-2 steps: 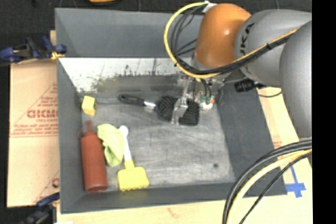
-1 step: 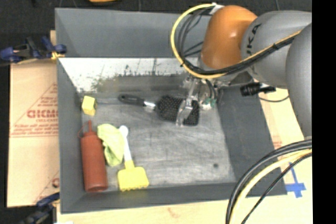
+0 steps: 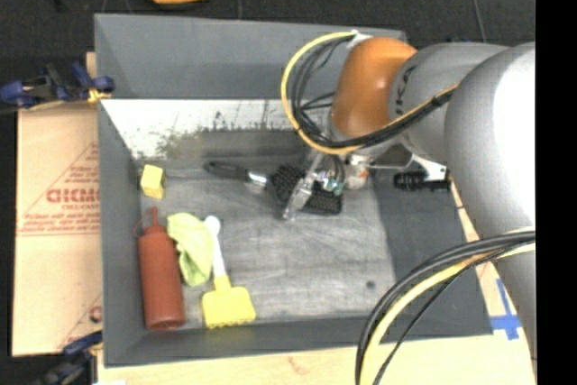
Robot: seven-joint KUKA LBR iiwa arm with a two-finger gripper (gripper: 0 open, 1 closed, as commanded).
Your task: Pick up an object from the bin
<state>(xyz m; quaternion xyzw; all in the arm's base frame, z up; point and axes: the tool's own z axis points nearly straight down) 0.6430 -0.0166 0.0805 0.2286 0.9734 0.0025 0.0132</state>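
**Fingers down at the black brush, gap between them not readable**

The fingers (image 3: pixel 294 205) sit low on the bristle end of the black brush (image 3: pixel 231 169). Honestly I can't tell whether they're spread or pinched, since the wrist and the dark bristles blur it all together. So the gripper (image 3: pixel 302 198) is right at the brush head, and whether it grips the brush isn't visible.

The brush itself lies flat on the floor of the grey bin (image 3: pixel 297 261), just below the back wall. Its bristle head points towards the arm and its thin handle runs away from it.

Everything else is off past the handle end of the brush. A small yellow block (image 3: pixel 152 180) is nearest the handle tip. Further towards the front from there, a red squeeze bottle (image 3: pixel 160 270) lies along the bin's side wall. A crumpled light-green cloth (image 3: pixel 189 246) is just beside the bottle. A yellow scrubber with a white handle (image 3: pixel 225 302) touches the cloth, its head near the front wall.

Above the brush head hangs the arm's orange cover (image 3: pixel 370 90), with yellow-and-black cables (image 3: pixel 302 99) looped around it.
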